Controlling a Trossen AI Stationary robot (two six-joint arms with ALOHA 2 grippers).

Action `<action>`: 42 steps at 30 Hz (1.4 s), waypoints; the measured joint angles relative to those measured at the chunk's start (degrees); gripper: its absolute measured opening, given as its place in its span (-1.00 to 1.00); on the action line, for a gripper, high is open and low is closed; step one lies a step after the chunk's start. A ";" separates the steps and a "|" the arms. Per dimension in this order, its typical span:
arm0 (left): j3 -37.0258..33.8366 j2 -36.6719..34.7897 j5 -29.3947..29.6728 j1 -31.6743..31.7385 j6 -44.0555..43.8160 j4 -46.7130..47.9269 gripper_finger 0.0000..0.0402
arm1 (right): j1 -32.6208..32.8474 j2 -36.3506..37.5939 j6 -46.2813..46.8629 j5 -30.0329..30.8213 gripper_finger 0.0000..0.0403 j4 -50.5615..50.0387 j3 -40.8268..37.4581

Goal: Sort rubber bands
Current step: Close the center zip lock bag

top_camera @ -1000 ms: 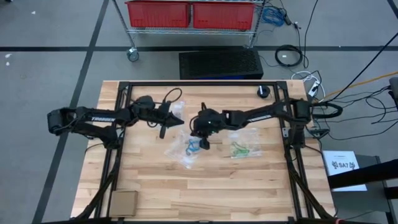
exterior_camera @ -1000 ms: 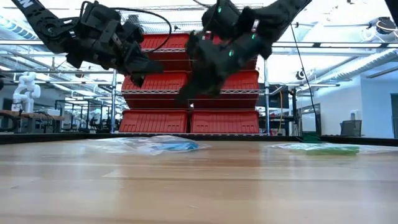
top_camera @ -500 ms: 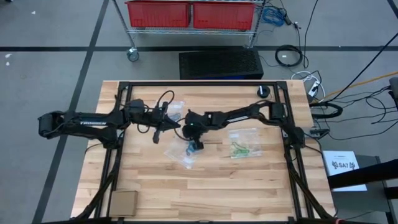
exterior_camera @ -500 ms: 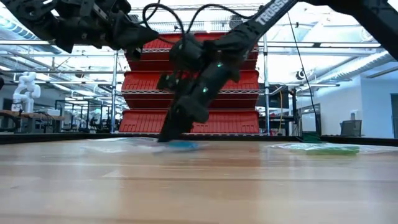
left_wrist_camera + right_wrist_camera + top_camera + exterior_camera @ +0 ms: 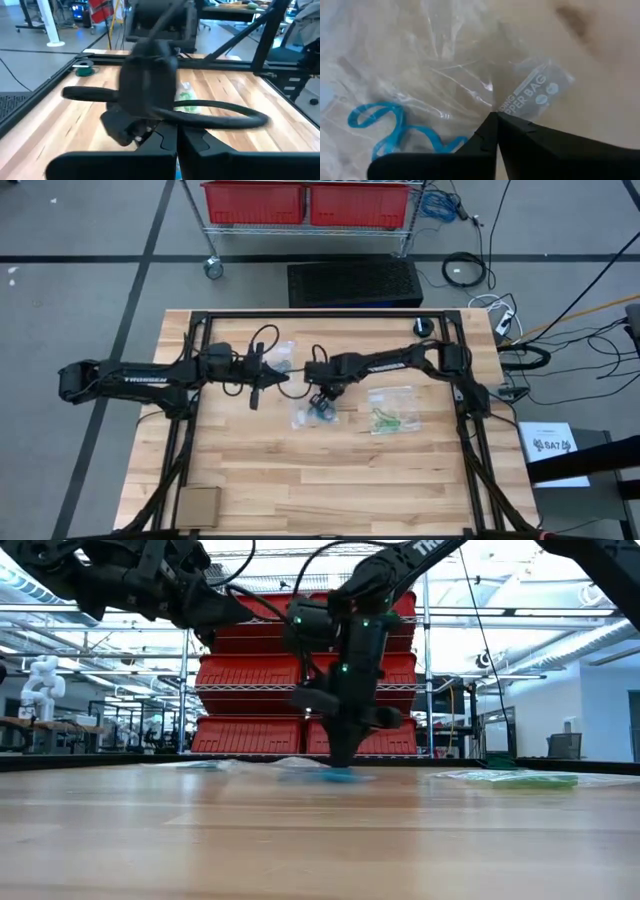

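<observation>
A clear plastic bag [image 5: 306, 418] with blue rubber bands [image 5: 395, 127] inside lies on the wooden table near its middle. My right gripper [image 5: 322, 402] stands over it, pointing down, shut and empty, pressing on the bag's plastic; in the low view the right gripper [image 5: 340, 758] reaches the tabletop. A second clear bag [image 5: 392, 411] with green bands lies flat to the right. My left gripper [image 5: 253, 392] hovers left of the first bag, shut and empty, well above the table in the low view [image 5: 215, 615]. My right gripper presses its two shut, empty fingertips on the clear bag's plastic [image 5: 492, 102], close to the printed label [image 5: 535, 92]. The fingers come from above, pointing down. The bag rests crumpled on the table, the blue bands beside the fingers.
A dark metal frame [image 5: 200, 320] borders the tabletop. A small round roll [image 5: 424, 327] sits at the far right, a tan square [image 5: 198, 505] at the near left corner. More clear plastic [image 5: 283, 360] lies under the left arm's cable.
My right gripper has dropped from well above the table onto the blue-band bag, then gone toward the table's right edge, dragging the bag with it; the bag has slid right and bunched up. My left gripper has risen a little.
</observation>
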State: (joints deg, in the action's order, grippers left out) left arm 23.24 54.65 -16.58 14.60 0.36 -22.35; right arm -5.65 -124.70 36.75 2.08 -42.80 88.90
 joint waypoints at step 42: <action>-13.33 -10.97 -0.64 -1.08 -9.02 -15.80 -0.96 | -5.95 -3.25 -37.55 -16.64 -0.95 25.09 0.00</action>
State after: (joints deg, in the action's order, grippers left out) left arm 9.91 43.68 -17.22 13.52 -8.66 -38.16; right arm -11.60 -127.95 -0.81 -14.56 -17.71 88.90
